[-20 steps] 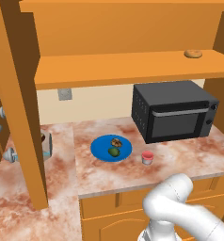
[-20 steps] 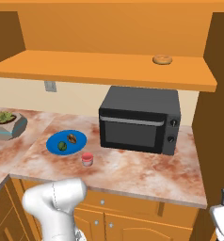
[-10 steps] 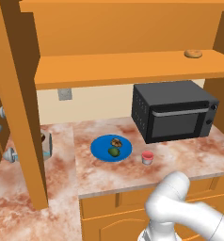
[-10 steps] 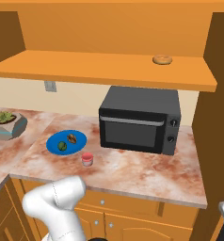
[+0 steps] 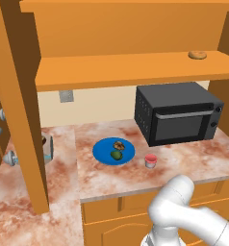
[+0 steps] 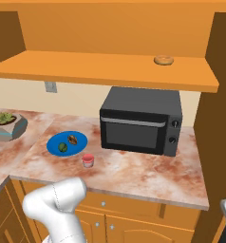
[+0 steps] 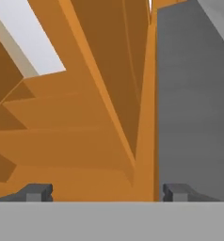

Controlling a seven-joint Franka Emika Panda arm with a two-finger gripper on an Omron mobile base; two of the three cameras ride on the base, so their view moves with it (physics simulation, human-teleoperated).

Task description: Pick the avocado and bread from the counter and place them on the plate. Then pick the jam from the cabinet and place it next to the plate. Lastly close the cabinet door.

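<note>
The avocado (image 5: pixel 117 155) (image 6: pixel 63 147) and the bread (image 5: pixel 119 145) (image 6: pixel 73 140) lie side by side on the blue plate (image 5: pixel 103 150) (image 6: pixel 53 142) on the counter (image 5: pixel 184 158). The jam (image 5: pixel 150 160) (image 6: pixel 88 160) stands upright just right of the plate. The cabinet (image 5: pixel 135 67) (image 6: pixel 110 71) stands open. In the hand view my gripper (image 7: pixel 108 193) is open, close to the orange cabinet door (image 7: pixel 100 94). A door edge runs up between the fingertips (image 7: pixel 38 192). The door (image 6: pixel 224 95) stands at the right of the right base view.
A black microwave (image 5: pixel 176 113) (image 6: pixel 141 121) sits on the counter right of the plate. A tan doughnut-shaped roll (image 5: pixel 197 55) (image 6: pixel 163 60) lies on the cabinet shelf. A potted plant (image 6: pixel 8 124) is at the far left. Another open door (image 5: pixel 20 96) stands tall at the left.
My arm's elbow has lifted slightly. The plate, avocado, bread and jam have not moved.
</note>
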